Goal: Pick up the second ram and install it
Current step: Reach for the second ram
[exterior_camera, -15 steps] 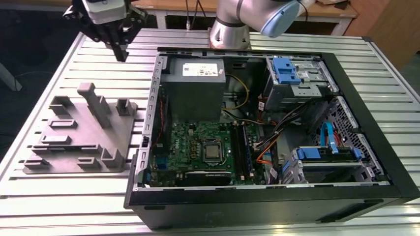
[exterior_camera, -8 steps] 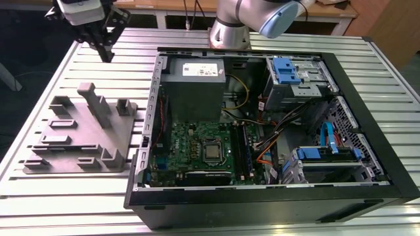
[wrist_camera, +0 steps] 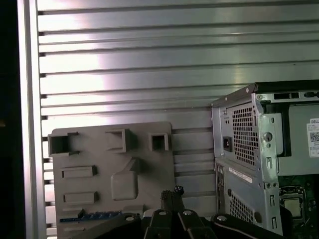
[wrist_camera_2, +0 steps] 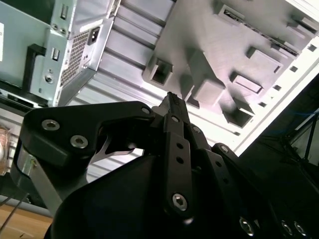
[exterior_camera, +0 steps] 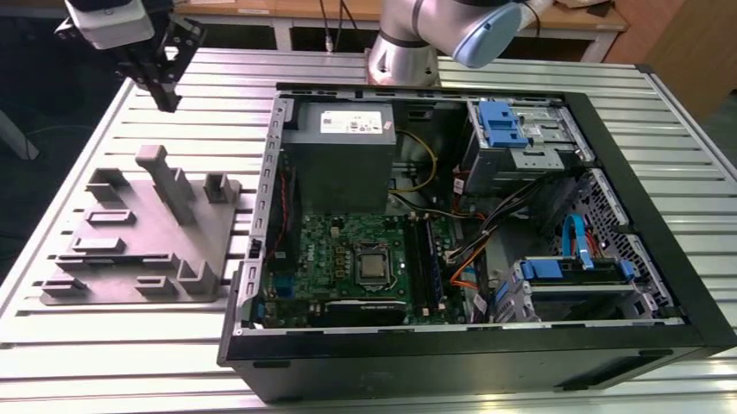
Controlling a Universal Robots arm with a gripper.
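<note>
My gripper hangs above the far corner of the table at the exterior view's left, beyond the grey fixture. Its black fingers are shut together with nothing between them, as both wrist views show. In the first wrist view a thin dark strip with a bluish edge, the second ram, lies along a slot of the fixture, well apart from the fingertips. The open computer case lies beside the fixture, with the motherboard's long memory slots next to the processor socket.
The fixture carries several raised blocks and a tall upright post. Inside the case are a power supply, drive cages with blue tabs and loose cables. The arm's base stands behind the case on the ribbed metal table.
</note>
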